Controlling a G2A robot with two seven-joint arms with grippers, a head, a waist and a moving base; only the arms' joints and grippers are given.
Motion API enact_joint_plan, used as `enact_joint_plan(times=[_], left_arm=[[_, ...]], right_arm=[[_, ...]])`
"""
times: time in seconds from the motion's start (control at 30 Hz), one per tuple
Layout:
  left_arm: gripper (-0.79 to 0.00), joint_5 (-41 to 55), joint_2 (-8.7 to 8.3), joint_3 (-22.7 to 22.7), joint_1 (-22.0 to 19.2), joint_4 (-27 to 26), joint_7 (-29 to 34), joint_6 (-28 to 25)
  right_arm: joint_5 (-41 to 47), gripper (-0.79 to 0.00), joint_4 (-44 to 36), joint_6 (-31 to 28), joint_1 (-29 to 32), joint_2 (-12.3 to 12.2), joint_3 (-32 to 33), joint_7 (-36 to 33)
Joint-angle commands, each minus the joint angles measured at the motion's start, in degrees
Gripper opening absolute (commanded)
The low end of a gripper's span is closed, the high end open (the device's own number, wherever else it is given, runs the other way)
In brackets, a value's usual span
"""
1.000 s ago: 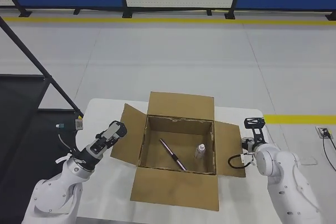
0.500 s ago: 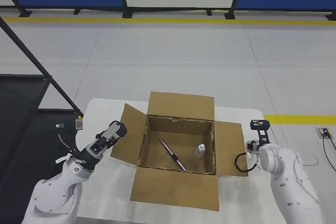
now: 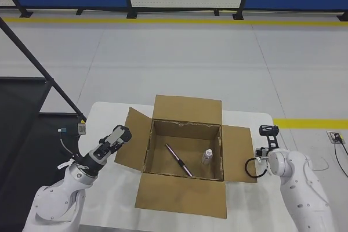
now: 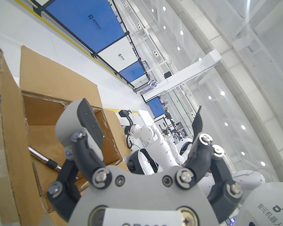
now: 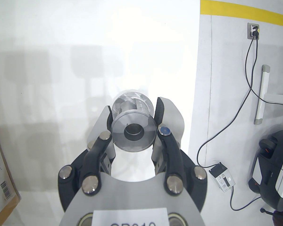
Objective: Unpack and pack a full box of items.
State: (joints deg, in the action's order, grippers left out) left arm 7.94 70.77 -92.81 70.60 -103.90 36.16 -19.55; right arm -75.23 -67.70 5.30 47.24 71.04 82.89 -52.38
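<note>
An open cardboard box [image 3: 187,108] stands mid-table with its flaps spread. Inside lie a metal rod with a dark grip [image 3: 178,159] and a small clear bottle [image 3: 207,156]. My left gripper [image 3: 123,132] hangs just outside the box's left flap; its own view shows it open [image 4: 141,109] and empty, with the box [image 4: 56,81] and the rod [image 4: 41,156] beyond. My right gripper [image 3: 269,130] sits past the right flap, over the white table. It is easing open on a grey metal spool [image 5: 133,130], end-on between the pads.
The white table [image 3: 104,116] has bare room on both sides of the box. A black frame [image 3: 23,116] stands left of the table, with a small tagged object [image 3: 81,128] at that edge. Past the right table edge lie a floor socket and cable [image 5: 252,31].
My right arm has drifted rightward, away from the box's right flap, now releasing the spool. The left arm and the box's contents have not moved.
</note>
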Motion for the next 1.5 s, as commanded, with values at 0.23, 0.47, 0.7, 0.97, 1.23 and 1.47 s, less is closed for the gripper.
enact_joint_plan(times=[0.23, 0.47, 0.7, 0.97, 1.23, 1.47], left_arm=[[0.000, 0.0, 0.00, 0.0, 0.0, 0.0, 0.0, 0.0], [0.000, 0.0, 0.00, 0.0, 0.0, 0.0, 0.0, 0.0], [0.000, 0.0, 0.00, 0.0, 0.0, 0.0, 0.0, 0.0], [0.000, 0.0, 0.00, 0.0, 0.0, 0.0, 0.0, 0.0], [0.000, 0.0, 0.00, 0.0, 0.0, 0.0, 0.0, 0.0], [0.000, 0.0, 0.00, 0.0, 0.0, 0.0, 0.0, 0.0]], right_arm=[[0.4, -0.095, -2.3, 0.7, 0.9, -0.3, 1.4, 1.1], [0.2, 0.000, -22.0, 5.6, 8.8, -0.8, 5.4, 7.4], [-1.2, 0.000, -41.9, -2.5, 15.6, -0.8, 1.1, 9.6], [0.7, 0.000, -41.0, -27.4, 9.7, -0.8, -12.3, 1.7], [2.4, 0.000, -28.6, -29.4, -1.5, 1.0, -22.5, -6.2], [2.8, 0.000, -19.8, -29.2, -7.5, 2.3, -27.6, -12.1]])
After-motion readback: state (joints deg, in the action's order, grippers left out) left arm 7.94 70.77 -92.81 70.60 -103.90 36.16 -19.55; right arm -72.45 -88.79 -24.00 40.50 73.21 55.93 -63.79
